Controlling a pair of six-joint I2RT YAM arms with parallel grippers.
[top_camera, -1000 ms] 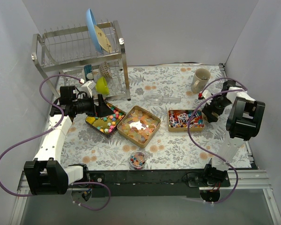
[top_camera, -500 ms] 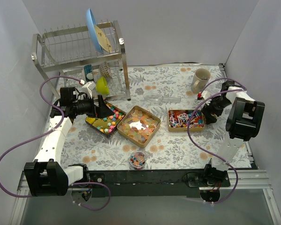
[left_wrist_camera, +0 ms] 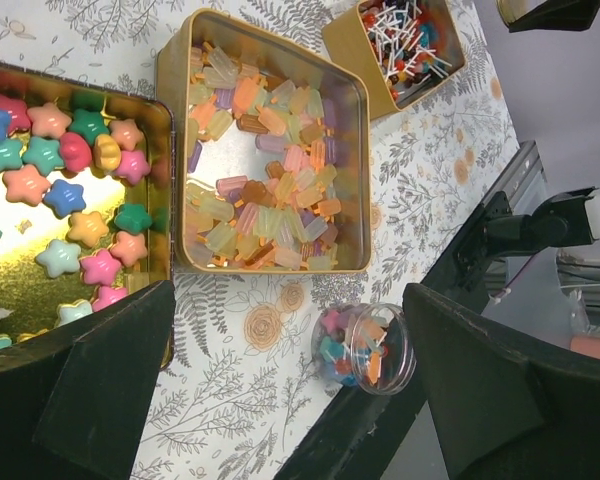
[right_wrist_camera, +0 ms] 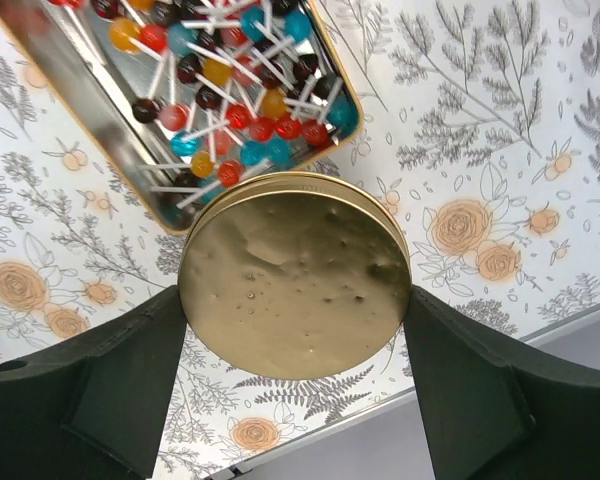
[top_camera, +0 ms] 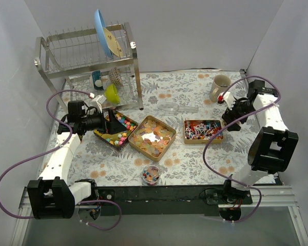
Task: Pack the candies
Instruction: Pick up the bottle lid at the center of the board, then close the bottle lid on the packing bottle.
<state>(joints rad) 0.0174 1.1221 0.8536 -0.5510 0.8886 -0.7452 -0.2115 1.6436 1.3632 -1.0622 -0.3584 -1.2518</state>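
Three gold tins sit in a row. The left tin (top_camera: 114,130) holds pastel star candies (left_wrist_camera: 55,180). The middle tin (top_camera: 152,136) holds orange, yellow, green and purple popsicle-shaped candies (left_wrist_camera: 265,160). The right tin (top_camera: 203,131) holds small red, blue and yellow sweets on white sticks (right_wrist_camera: 225,100). A small clear jar (top_camera: 151,174) with mixed candies stands near the front edge; it also shows in the left wrist view (left_wrist_camera: 365,347). My left gripper (top_camera: 109,122) is open and empty over the star tin. My right gripper (right_wrist_camera: 295,300) is shut on a round gold lid (right_wrist_camera: 295,270), just right of the right tin.
A metal dish rack (top_camera: 87,56) with a blue plate (top_camera: 103,33) stands at the back left, a yellow-green cup (top_camera: 112,93) under it. A beige mug (top_camera: 219,87) stands at the back right. A clear plastic piece (top_camera: 177,107) lies behind the tins.
The right arm has swung; its wrist has risen, with the gripper still beside the right tin. The left gripper has shifted slightly over the star tin.
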